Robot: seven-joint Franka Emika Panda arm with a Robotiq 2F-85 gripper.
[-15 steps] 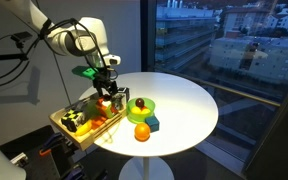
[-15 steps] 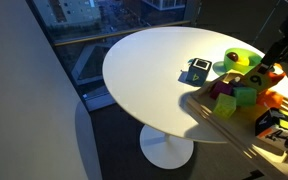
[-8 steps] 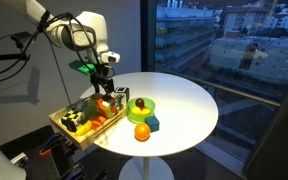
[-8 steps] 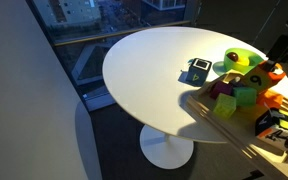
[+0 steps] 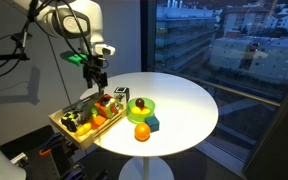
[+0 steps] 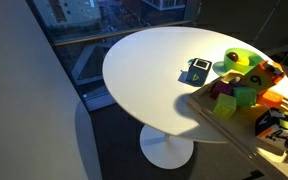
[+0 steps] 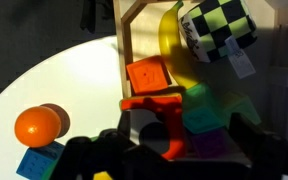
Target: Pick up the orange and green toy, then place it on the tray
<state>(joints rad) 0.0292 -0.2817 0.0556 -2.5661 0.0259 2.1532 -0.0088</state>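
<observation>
The orange and green toy [image 7: 156, 108] lies in the tray [image 7: 124, 45], among other coloured toys near the tray's end by the table. It also shows in both exterior views [image 5: 103, 103] [image 6: 273, 73]. The tray, with a pale wooden rim [image 5: 70, 130] [image 6: 222, 124], sits at the table's edge. My gripper [image 5: 95, 76] hangs open and empty well above the tray. In the wrist view its dark fingers [image 7: 169, 155] stand apart on either side of the toy, far below them. The gripper is partly out of view in an exterior view.
An orange ball [image 5: 142, 132] [image 7: 36, 127] and a blue block [image 5: 153, 122] [image 6: 198, 70] lie on the round white table [image 5: 184, 100]. A yellow-green dish [image 5: 142, 105] [image 6: 241, 58] stands beside the tray. A checkered cube [image 7: 216, 28] lies in the tray.
My gripper has risen up and sideways above the tray, leaving the orange and green toy lying in it. It still shows in the exterior view that showed it over the tray.
</observation>
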